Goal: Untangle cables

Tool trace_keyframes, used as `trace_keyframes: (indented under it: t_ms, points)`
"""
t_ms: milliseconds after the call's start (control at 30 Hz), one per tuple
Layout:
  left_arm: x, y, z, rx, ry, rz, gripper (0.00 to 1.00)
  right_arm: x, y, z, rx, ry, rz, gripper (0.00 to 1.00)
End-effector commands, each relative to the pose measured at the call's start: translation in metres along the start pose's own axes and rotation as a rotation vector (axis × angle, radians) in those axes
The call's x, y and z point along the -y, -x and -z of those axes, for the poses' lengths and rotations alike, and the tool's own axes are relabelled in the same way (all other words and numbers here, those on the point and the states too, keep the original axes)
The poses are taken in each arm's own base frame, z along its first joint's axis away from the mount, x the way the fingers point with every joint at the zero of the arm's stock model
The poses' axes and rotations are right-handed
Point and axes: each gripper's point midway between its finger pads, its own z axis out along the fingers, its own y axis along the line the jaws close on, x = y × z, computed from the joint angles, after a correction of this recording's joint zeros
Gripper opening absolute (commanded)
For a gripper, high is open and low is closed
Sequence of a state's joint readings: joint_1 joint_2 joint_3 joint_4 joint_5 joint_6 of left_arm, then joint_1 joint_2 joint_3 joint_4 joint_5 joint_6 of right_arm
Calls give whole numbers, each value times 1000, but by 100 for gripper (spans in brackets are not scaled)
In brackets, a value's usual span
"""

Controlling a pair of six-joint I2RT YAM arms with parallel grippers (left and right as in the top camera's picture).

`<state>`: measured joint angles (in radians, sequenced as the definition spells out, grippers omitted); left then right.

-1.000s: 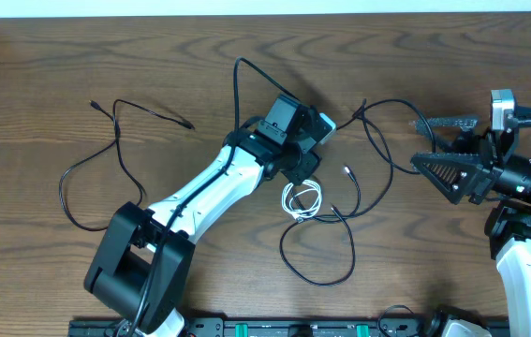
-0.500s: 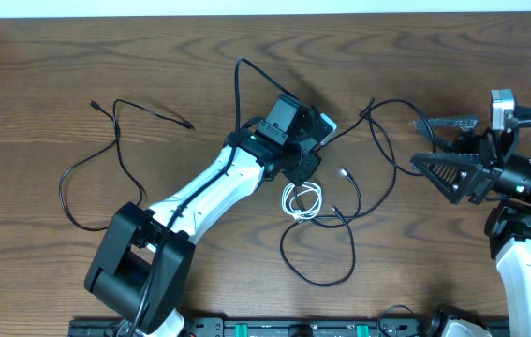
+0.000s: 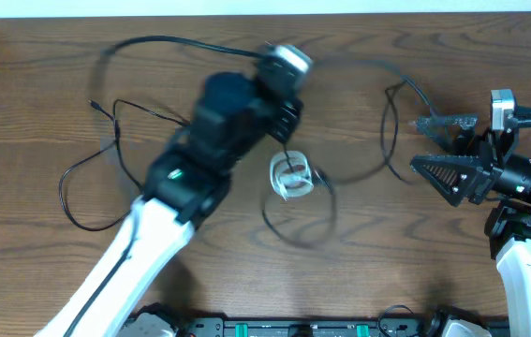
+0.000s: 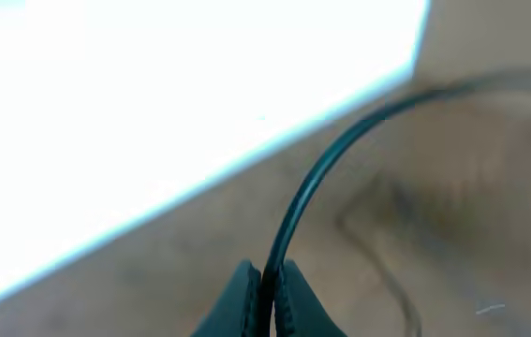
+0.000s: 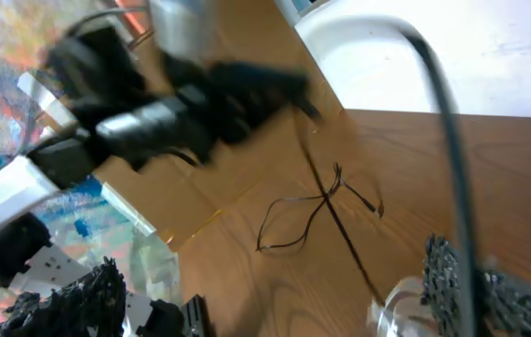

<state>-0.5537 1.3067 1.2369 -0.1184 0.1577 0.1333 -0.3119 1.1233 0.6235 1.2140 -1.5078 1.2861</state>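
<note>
My left gripper [image 4: 268,277] is shut on a long black cable [image 4: 321,168], which arcs up out of the jaws. Overhead, the left arm is raised and blurred by motion, with its gripper [image 3: 282,117] above the table's middle. The held black cable [image 3: 167,40] sweeps in wide blurred loops below the gripper and to the right. The short white cable [image 3: 290,176] hangs blurred among those loops, also seen as a white smear [image 5: 401,304]. A second black cable [image 3: 120,150] lies on the table at the left. My right gripper [image 3: 434,147] stands open and empty at the right, apart from the cables.
The wooden table [image 3: 40,75] ends at a white strip along the back edge [image 3: 246,9]. A black rail [image 3: 274,328] runs along the front edge. The right arm's base [image 3: 527,271] fills the front right corner.
The left gripper shut on the black cable, and the arm swung up with it. The cable's loops and the white cable were dragged along. The right arm stayed put.
</note>
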Motion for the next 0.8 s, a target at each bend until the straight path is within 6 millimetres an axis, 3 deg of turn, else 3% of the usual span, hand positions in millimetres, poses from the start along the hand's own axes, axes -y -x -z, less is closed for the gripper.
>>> trace_keyframes:
  t_ms: [0, 133, 300, 767]
  points:
    - [-31, 50, 37, 168, 107, 80, 7, 0, 3, 1, 5, -6, 25, 99]
    - [-45, 69, 53, 246, 136, 141, 8, 0, 3, 1, 1, -5, 25, 99]
    - [-49, 85, 58, 321, 128, 194, 7, 0, 2, 1, -2, -4, 25, 99]
    - [-40, 54, 39, 192, 76, 215, 7, -1, 1, 1, -10, -2, 26, 99]
